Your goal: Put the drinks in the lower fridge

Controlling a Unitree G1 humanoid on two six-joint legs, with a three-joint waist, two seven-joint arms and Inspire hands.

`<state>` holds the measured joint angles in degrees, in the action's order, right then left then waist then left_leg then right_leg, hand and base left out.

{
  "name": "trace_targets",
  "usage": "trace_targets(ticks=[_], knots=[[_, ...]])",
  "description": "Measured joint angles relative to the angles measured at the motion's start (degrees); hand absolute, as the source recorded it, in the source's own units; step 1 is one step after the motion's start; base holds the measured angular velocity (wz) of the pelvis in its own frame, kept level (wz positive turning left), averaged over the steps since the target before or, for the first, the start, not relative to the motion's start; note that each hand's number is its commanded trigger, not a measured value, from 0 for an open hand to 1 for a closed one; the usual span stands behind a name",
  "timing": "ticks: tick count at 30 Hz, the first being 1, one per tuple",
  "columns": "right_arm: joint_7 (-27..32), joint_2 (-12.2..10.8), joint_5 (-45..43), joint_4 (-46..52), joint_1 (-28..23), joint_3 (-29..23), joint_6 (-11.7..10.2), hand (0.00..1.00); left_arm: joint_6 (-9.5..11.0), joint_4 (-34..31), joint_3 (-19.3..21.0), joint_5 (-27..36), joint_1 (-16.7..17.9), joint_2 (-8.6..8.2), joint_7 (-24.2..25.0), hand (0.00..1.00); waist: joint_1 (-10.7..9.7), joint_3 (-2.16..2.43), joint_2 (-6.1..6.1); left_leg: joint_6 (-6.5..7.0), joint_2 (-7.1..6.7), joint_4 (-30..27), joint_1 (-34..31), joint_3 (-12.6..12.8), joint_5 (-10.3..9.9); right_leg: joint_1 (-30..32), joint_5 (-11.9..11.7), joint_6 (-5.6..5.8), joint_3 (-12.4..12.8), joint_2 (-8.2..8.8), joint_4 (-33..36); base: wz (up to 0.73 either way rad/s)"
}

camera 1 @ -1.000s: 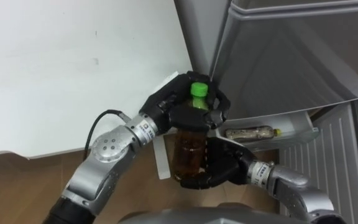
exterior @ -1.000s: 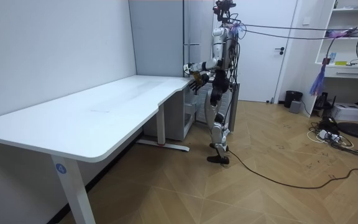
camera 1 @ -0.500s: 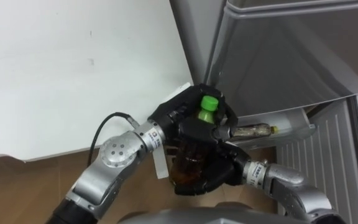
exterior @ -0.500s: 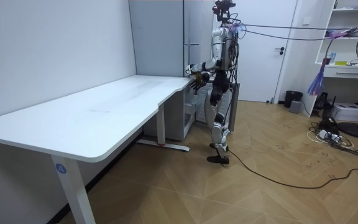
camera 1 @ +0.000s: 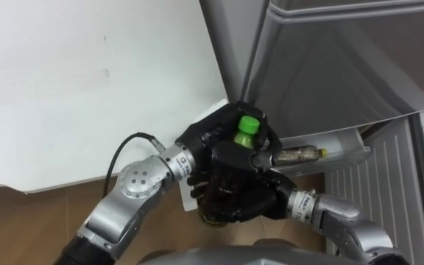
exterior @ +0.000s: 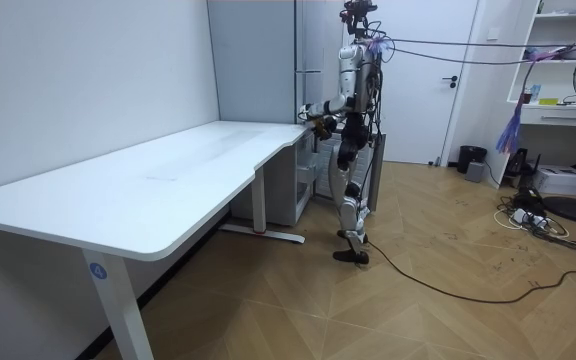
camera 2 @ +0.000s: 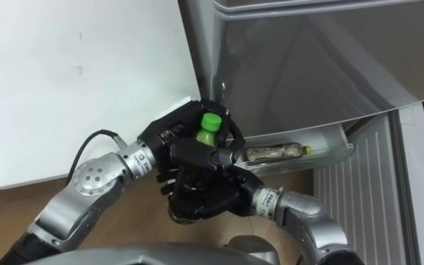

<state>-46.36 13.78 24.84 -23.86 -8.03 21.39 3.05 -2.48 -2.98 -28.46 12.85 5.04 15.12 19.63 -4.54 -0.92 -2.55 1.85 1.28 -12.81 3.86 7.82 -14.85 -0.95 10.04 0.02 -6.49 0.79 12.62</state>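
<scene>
A drink bottle with a green cap (camera 1: 249,124) is held upright between both hands, in front of the fridge. Its amber body is almost wholly covered by fingers. My left hand (camera 1: 203,140) curls round the bottle's neck and shoulder from the left. My right hand (camera 1: 250,203) wraps the bottle's body from below and the right. In the right eye view the same cap (camera 2: 210,121) shows above my right hand (camera 2: 213,196), with my left hand (camera 2: 166,137) beside it. A second bottle (camera 1: 297,155) lies on its side in the open lower door's shelf (camera 1: 348,152).
The grey fridge front (camera 1: 330,59) rises just behind the hands, and the open lower door's ribbed inner face (camera 1: 389,184) is to the right. A white desk (camera 1: 87,81) spreads to the left. In the room view I stand at the desk's far end by the fridge (exterior: 313,60).
My right hand has slid up and closed round the bottle's body, hiding the amber part that showed before. The bottle has shifted slightly right.
</scene>
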Motion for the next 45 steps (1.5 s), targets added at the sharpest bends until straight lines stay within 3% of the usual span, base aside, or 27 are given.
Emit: trace_targets(ticks=[4, 14, 15, 17, 18, 19, 31, 45], knots=[[-0.03, 0.23, -0.29, -0.03, -0.05, 0.7, -1.92, 1.0, 0.0, 0.0, 0.28, 0.53, -0.05, -0.57, -0.45, 1.0, -0.04, -0.1, -0.16, 0.0, 0.02, 0.0, -0.03, 0.01, 0.0, 0.04, 0.0, 0.0, 0.01, -0.02, 0.0, 0.0], [0.07, 0.1, -0.11, -0.05, -0.06, 0.65, -2.44, 1.0, 0.0, 0.01, 0.58, 2.13, -0.03, -1.07, -0.86, 1.0, 0.0, -0.1, -0.13, 0.0, 0.04, 0.18, -0.15, -0.02, 0.0, 0.06, 0.0, 0.0, 0.01, -0.06, 0.03, 0.0], [0.07, 0.08, -0.02, -0.05, -0.06, 0.62, -2.53, 1.0, 0.0, 0.01, 0.64, 2.37, -0.04, -1.07, -0.96, 0.96, 0.0, -0.1, -0.13, 0.0, 0.03, 0.16, -0.14, -0.02, 0.0, 0.06, 0.0, 0.0, 0.01, -0.06, 0.03, 0.0], [0.07, 0.01, 0.04, -0.05, -0.08, 0.51, -2.72, 1.0, 0.0, 0.01, 0.74, 3.08, -0.03, -1.07, -1.16, 0.47, 0.02, -0.1, -0.14, 0.0, 0.0, 0.16, -0.15, -0.07, 0.0, 0.06, 0.0, 0.0, -0.08, -0.01, 0.02, 0.0], [0.05, 0.01, 0.09, -0.05, -0.14, 0.49, -2.83, 1.0, 0.0, 0.01, 0.75, 3.33, -0.01, -1.05, -1.21, 0.1, 0.02, -0.1, -0.15, 0.0, 0.0, 0.17, -0.15, -0.09, 0.0, 0.07, 0.0, 0.0, -0.11, 0.0, 0.02, 0.0], [0.03, 0.01, 0.21, -0.05, -0.23, 0.5, -3.0, 1.0, 0.0, 0.01, 0.8, 3.59, 0.01, -1.02, -1.26, 0.0, 0.02, -0.1, -0.17, 0.0, 0.0, 0.16, -0.14, -0.1, 0.0, 0.07, 0.0, 0.0, -0.13, 0.0, 0.02, 0.0], [-0.63, 0.24, 1.96, -0.05, -1.56, 0.85, -3.15, 1.0, 0.0, 0.04, 0.62, 4.49, 0.04, -0.47, -1.49, 0.0, 0.02, 0.28, -0.61, 0.0, 0.0, 0.16, -0.19, -0.12, 0.0, -0.02, -0.04, -0.01, -0.39, -0.03, 0.16, 0.0], [-2.04, 1.08, 6.9, 0.15, -1.59, 1.98, -3.82, 1.0, -0.09, -2.87, 1.27, 4.35, -0.03, 0.05, -1.61, 0.0, 0.09, 0.48, -0.12, 0.0, 0.08, -0.81, -0.85, -0.6, -0.01, 0.03, -0.3, -0.1, -0.69, -0.03, 0.1, 0.01]])
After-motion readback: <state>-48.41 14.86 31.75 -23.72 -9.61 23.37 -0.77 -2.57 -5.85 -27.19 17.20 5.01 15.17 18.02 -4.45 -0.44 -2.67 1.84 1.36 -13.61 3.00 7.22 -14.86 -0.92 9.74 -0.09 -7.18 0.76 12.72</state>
